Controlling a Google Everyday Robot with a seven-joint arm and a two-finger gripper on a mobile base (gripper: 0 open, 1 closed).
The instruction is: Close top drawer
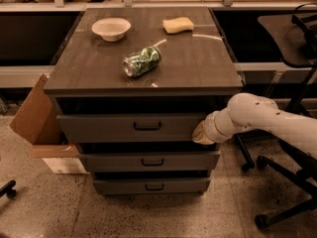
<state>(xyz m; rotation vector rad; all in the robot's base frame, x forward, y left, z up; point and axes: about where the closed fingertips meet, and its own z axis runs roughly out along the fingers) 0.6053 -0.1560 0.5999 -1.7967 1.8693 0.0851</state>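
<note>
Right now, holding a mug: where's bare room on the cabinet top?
Bare: right side of the cabinet top, sponge to front edge, and front-left corner, bowl behind it. The can crowds the centre. The gripper is at the right end of the top drawer.

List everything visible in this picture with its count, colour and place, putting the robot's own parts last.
cabinet: one, dark brown, centre
top drawer: one, grey-brown, just under the cabinet's top
lower drawers: two, grey-brown, below it
bowl: one, white, cabinet top, back left
sponge: one, yellow, cabinet top, back right
can: one, green, lying sideways mid-top
cardboard box: one, brown, floor, left of cabinet
chair: one, black, floor, right
arm: one, white, reaching in from the right
claw: one, tan, against the top drawer's right end
</note>
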